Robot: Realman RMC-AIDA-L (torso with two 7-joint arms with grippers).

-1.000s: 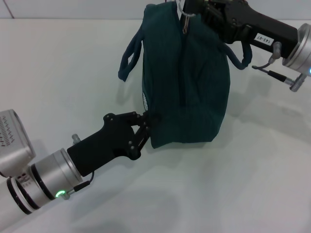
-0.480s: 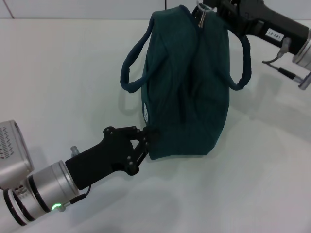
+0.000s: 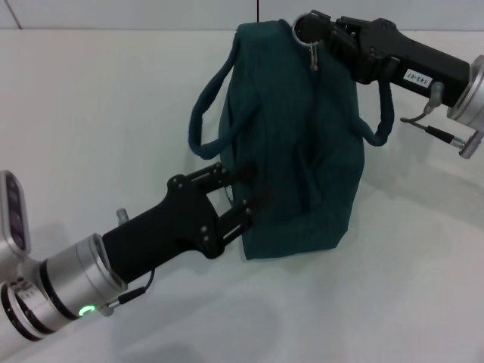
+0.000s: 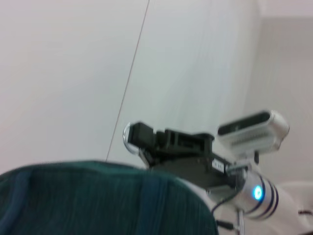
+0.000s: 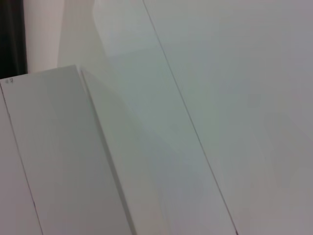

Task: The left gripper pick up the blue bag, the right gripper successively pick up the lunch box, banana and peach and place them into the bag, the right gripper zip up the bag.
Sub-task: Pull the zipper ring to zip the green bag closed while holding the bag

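Fingers (image 3: 243,175) of your left gripper (image 3: 240,195) are spreading against the blue bag (image 3: 302,151), having let go of its near side, while your right gripper (image 3: 308,30) is pinching the zipper pull (image 3: 314,56) at the bag's far top.

The blue bag (image 3: 302,144) is soft woven cloth, matt, dark teal, with a fine ribbed weave and loose folds; its carry straps (image 3: 208,113) are rolled cloth of the same dull finish; the zip pull (image 3: 314,54) is bright metal, a small shiny ring and tab; the left pincer (image 3: 227,200) is matt black plastic or coated metal with small screw heads, on a brushed silvery metal wrist; the right pincer (image 3: 306,29) has the same matt black casing with a white printed label; the surface (image 3: 98,98) is smooth, pale and faintly glossy.
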